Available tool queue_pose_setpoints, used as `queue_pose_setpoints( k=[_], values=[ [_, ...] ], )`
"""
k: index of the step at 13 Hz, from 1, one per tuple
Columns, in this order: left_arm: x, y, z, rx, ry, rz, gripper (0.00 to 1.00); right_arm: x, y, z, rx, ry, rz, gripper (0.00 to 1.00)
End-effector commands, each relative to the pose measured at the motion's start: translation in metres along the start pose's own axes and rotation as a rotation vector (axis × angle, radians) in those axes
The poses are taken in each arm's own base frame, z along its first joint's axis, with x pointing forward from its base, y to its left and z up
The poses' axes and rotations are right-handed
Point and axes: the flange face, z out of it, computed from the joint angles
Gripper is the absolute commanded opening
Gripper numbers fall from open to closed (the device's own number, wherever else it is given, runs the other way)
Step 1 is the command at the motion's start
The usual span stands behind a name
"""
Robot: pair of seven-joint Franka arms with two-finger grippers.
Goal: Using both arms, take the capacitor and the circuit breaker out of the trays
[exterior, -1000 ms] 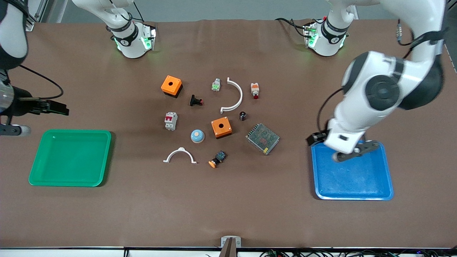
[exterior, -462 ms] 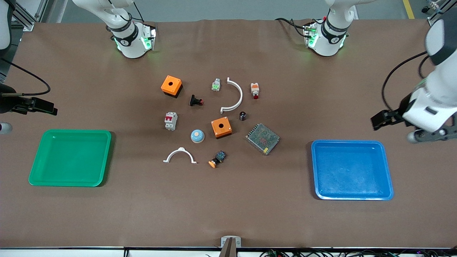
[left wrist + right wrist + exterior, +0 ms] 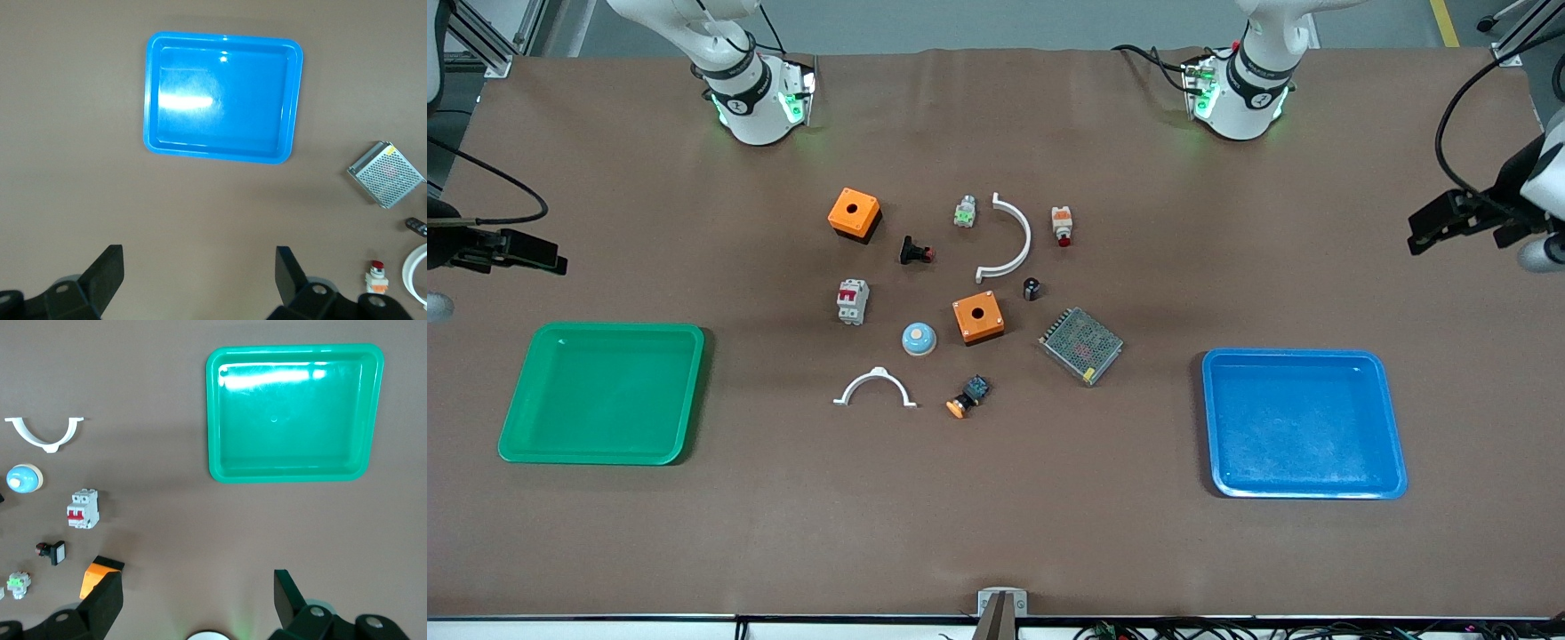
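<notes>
Both shallow rounded-corner plastic trays lay empty: the green tray (image 3: 603, 393) at lower left of the front frame, the blue tray (image 3: 1304, 423) at lower right. Neither task part sat in a tray.

The capacitor (image 3: 1032, 288), a tiny black cylinder with a silvery end, stood on the brown surface (image 3: 996, 533) at frame centre, just beside the lower end of a white plastic arc (image 3: 1009, 236) and above a perforated metal box (image 3: 1080, 345). The circuit breaker (image 3: 852, 301), a small white block with red levers, lay left of centre, apart from a pale blue dome button (image 3: 919, 339) and an orange box with a round hole (image 3: 977, 318).

The left claw (image 3: 199, 280) hung at the right edge of the front frame over bare surface; its wrist view showed the fingers spread wide with nothing between them. The right claw (image 3: 198, 599) hung at the left edge, above the green tray in the frame, likewise spread and empty.

Judgement: the removal step appeared complete, as both parts rested on the surface and both trays held nothing. The step in hand looked like arms parked clear at the edges. No further grasp seemed called for; at most the arms needed to settle in a rest pose, away from the cluster of parts.
</notes>
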Motion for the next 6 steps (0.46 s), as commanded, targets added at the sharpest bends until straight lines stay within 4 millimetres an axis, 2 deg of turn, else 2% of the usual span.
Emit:
queue_pose_setpoints(
  k=[1,2,6],
  values=[
    [-0.042,-0.005,0.004,-0.038,-0.009,-0.014,1.0,-0.017,0.003,-0.02,0.008,0.018,-0.039,1.0],
    [-0.051,0.0,0.001,-0.032,0.001,-0.012,1.0,-0.026,0.003,-0.029,0.008,0.023,-0.056,1.0],
    [-0.051,0.0,-0.002,-0.014,0.006,-0.004,1.0,-0.053,0.004,-0.043,0.013,-0.012,-0.057,1.0]
  ],
)
